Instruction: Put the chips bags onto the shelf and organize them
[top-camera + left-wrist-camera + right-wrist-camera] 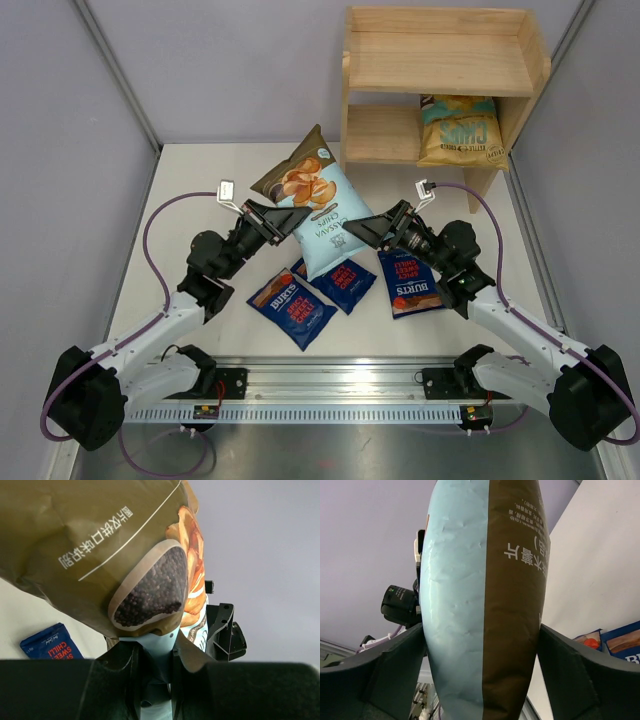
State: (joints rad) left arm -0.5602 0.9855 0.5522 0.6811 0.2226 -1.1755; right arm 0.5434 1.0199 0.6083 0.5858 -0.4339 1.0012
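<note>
Chips bags are seen in three places from above. A light blue bag [322, 205] with a brown top is held up over the table [200, 170], in front of the shelf [440, 60], between the two arms. The left gripper [298, 216] is closed on its left edge and the right gripper [356, 226] is open around its right edge. A yellow bag [460, 130] is stood on the lower tier of the shelf, at the right side. Three dark blue bags [292, 308] are laid flat on the table, partly under the held bag.

In the left wrist view, the light blue bag [125, 555] is shown from close by. Its edge is pinched between the fingers [120, 667] of the left gripper [154, 670]. One of the dark blue bags [50, 642] is seen on the table at the lower left.

In the right wrist view, the light blue bag [480, 595] is between the open fingers of the right gripper [482, 680].
</note>
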